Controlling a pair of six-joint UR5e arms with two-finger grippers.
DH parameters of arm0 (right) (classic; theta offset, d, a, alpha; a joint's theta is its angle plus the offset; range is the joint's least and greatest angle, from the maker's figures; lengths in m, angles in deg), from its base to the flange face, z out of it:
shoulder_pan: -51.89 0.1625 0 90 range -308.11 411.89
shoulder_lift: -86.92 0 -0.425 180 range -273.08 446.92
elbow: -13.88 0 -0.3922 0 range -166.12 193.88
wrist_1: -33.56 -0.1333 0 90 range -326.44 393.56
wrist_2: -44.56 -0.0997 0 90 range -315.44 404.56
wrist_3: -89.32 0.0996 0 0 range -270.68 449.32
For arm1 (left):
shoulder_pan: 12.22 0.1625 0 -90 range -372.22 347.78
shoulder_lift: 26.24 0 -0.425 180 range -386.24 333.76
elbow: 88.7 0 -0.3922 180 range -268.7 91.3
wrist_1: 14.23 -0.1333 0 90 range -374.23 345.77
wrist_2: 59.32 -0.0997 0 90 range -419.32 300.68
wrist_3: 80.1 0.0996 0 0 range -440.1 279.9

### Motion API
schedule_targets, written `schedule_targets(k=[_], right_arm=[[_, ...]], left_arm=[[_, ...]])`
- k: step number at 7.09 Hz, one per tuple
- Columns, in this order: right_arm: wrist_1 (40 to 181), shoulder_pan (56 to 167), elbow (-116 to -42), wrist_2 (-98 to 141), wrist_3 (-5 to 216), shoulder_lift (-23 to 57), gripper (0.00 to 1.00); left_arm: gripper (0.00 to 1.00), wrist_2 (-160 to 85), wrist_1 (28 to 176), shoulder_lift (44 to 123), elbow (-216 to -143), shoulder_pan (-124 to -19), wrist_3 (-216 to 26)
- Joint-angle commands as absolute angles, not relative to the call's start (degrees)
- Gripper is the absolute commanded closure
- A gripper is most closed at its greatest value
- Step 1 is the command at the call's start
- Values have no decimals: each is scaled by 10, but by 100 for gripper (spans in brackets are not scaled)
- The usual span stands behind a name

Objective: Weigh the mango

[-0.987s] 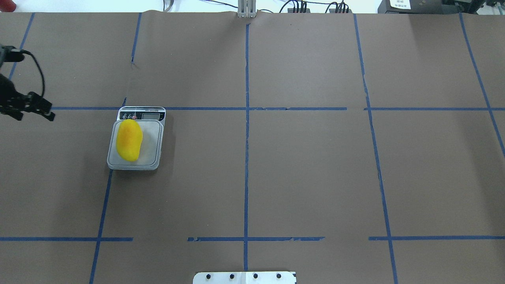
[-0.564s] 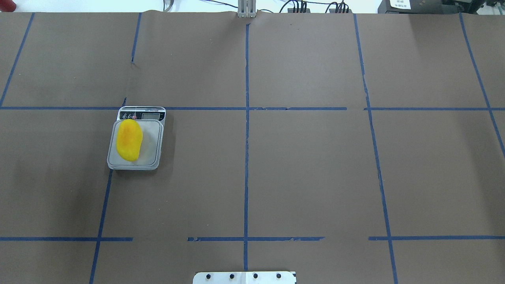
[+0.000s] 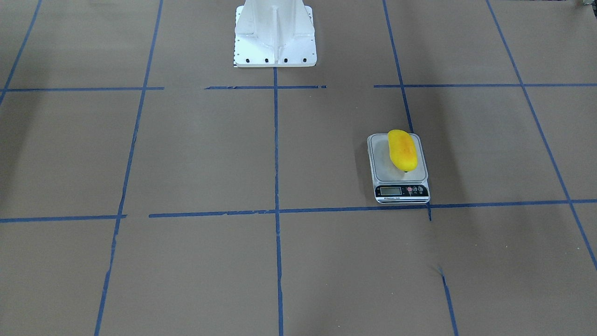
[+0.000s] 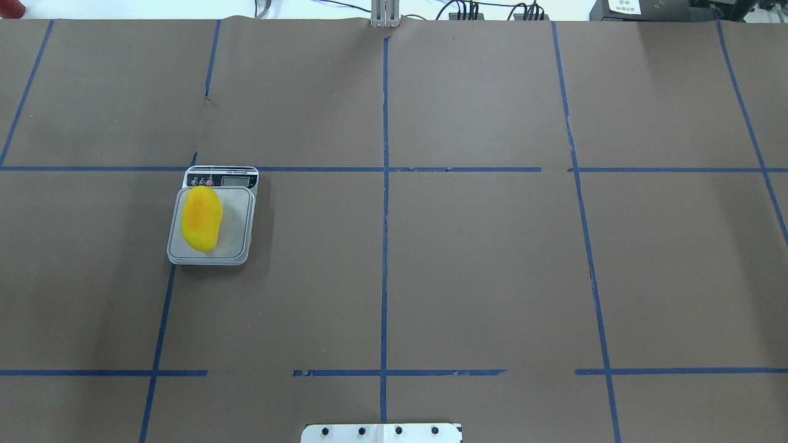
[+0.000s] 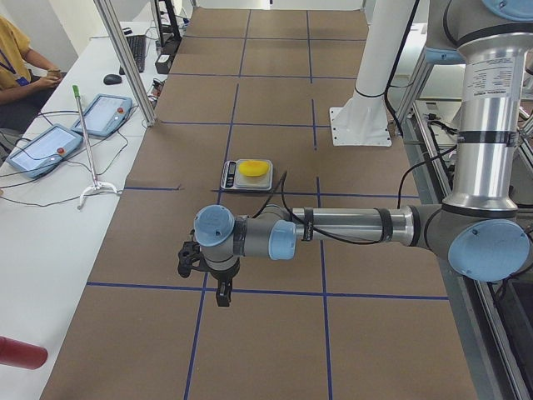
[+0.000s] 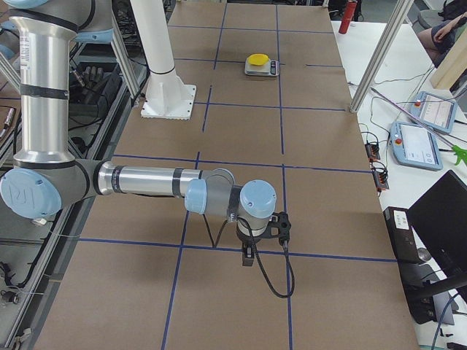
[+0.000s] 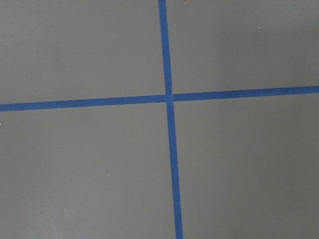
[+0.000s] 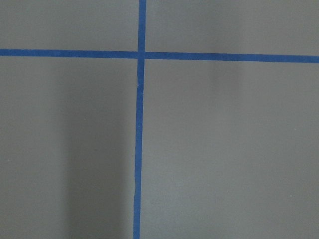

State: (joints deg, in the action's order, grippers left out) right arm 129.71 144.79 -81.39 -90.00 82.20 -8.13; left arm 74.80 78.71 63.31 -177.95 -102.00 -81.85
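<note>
All but done, judging by mango [image 4: 202,219] lying on scale [image 4: 237,229] left of counter's [image 4: 492,277] middle. Cannot tell whether left tool [image 5: 223,298] and right tool [image 6: 248,259], both well apart from it, are spread or pressed together. Remains only to read display [image 4: 237,181].

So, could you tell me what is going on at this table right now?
The mango lies on the scale, with nothing touching it, so the placing looks done. The left gripper and right gripper both hang over bare table well away from it; whether they are open or shut cannot be told.
</note>
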Motion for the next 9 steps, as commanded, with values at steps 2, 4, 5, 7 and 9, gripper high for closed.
schedule_targets(k=[2,4,5,7,9], right_arm=[[1297,1448,-814,-900,822,-82,0],[1297,1448,-814,-900,822,-81,0],[1297,1448,-814,-900,822,-81,0],[1297,1448,-814,-900,822,-81,0],[1297,1448,-814,-900,822,-81,0]], left_arm=[[0,748,707,632,-1798,-1027,-814],[0,752,708,629,-1796,-1031,-775],[0,748,706,631,-1800,-1034,-768],[0,749,704,631,-1801,-1034,-744],[0,748,705,630,-1800,-1034,-712]])
